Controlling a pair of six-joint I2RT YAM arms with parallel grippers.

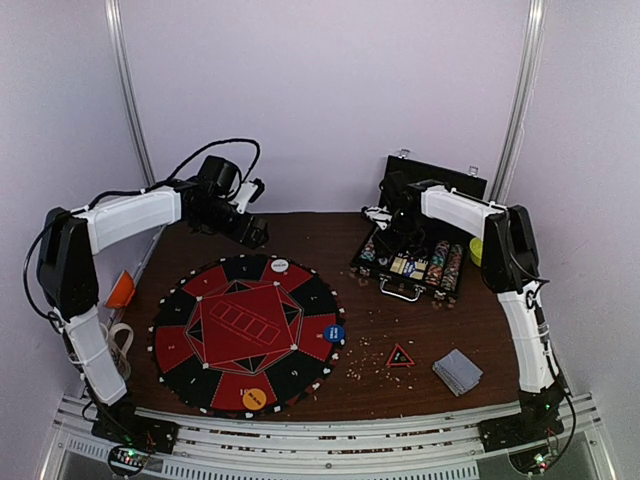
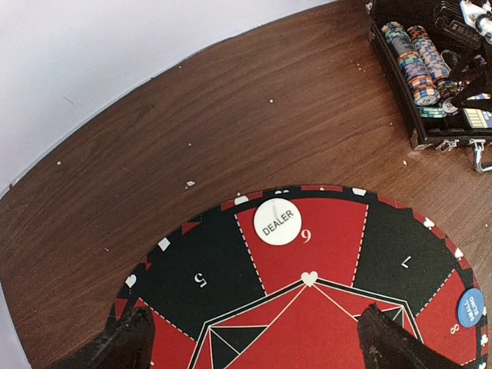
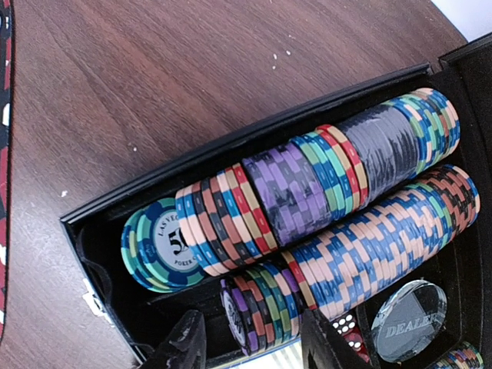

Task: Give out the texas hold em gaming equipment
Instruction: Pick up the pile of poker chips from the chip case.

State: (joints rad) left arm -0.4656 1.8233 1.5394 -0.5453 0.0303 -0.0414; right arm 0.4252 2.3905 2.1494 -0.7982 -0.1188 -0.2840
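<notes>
Right hand point(image 3: 250, 346) is down in the open black case point(image 1: 425, 262) at the far right of the surface point(image 1: 400, 320). Its wrist view is packed with chips point(image 3: 307, 192): long rows of striped edges in purple, black, blue, salmon and green. The fingers point(image 3: 183, 344) stand about half-wide, one on each side of a short run of chips point(image 3: 257, 311) in the near row. Whether they are pinching that run or only bracketing it, I cannot tell. A clear puck marked DEALER point(image 3: 407, 327) sits in the case just beside them.

Over on the other side, the left hand point(image 2: 257, 350) hangs above the far edge of the round red-and-black mat point(image 1: 245, 335), spread wide and holding nothing. Its two dark fingers point(image 2: 127, 346) show at the bottom corners of the wrist view.

On the mat, three big discs lie flat. The white disc point(image 2: 277, 221) reads DEALER and sits at the far rim by the six. The blue disc point(image 1: 334, 334) is at the right rim, and the orange disc point(image 1: 254, 398) is at the near rim.

A stack of grey-blue cards point(image 1: 457, 371) lies face down on the near right of the surface, well apart from the mat. A small red triangle point(image 1: 400, 356) lies between the two, with pale crumbs scattered around it.
</notes>
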